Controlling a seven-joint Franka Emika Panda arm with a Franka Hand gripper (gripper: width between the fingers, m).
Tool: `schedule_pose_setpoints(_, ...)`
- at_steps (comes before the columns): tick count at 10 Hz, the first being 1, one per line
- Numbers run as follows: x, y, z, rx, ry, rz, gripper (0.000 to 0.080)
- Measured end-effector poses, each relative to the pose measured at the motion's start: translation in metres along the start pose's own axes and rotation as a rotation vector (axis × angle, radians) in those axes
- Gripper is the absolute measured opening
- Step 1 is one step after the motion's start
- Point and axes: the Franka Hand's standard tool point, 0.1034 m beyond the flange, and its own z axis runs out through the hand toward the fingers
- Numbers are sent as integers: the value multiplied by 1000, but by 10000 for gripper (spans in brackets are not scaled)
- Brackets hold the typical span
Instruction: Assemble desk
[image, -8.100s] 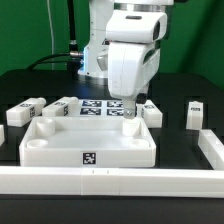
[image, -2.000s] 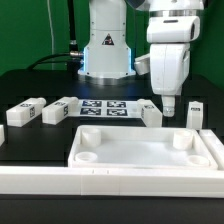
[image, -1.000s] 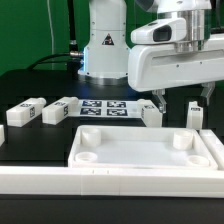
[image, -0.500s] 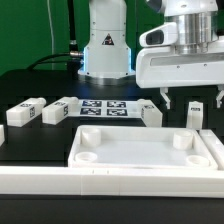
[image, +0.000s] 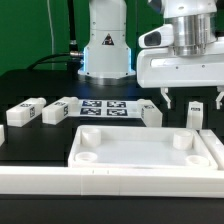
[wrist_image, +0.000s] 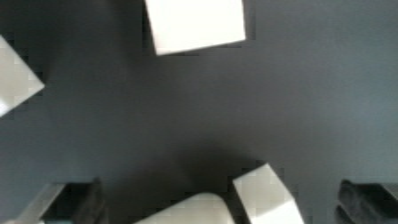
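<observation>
The white tray-like tabletop (image: 140, 150) lies rim up near the front rail. Two white legs (image: 22, 113) (image: 60, 110) lie at the exterior view's left. Another leg (image: 150, 113) lies just right of the marker board. A further leg (image: 195, 113) stands at the far right. My gripper (image: 192, 98) hangs open and empty just above that far-right leg, one finger on each side of it. In the wrist view the gripper (wrist_image: 217, 205) is open with dark fingers (wrist_image: 71, 200) at the edges and a white leg (wrist_image: 263, 192) between them. Another white part (wrist_image: 192, 25) lies farther off.
The marker board (image: 105, 107) lies flat behind the tabletop. A long white border rail (image: 100, 182) runs along the front and turns up the right side (image: 214, 148). The robot base (image: 105, 50) stands at the back.
The gripper has turned its wrist and moved right over the far-right leg. In the last half second it has barely moved. The tabletop has moved right; the other parts have not moved.
</observation>
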Motion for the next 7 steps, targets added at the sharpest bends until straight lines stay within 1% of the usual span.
schedule_pose_setpoints(1,-10,1,4,-6,-5,-22,649)
schedule_pose_setpoints(2,-17,4,8,-10,-3,-47,649)
schedule_pose_setpoints(4,-18,5,8,-17,-18,-55,649)
schedule_pose_setpoints(5,-18,8,9,-25,-42,-66,649)
schedule_pose_setpoints(6,-20,14,8,-51,-135,-89,649)
schedule_pose_setpoints(7,-16,15,7,-60,-192,-96,649)
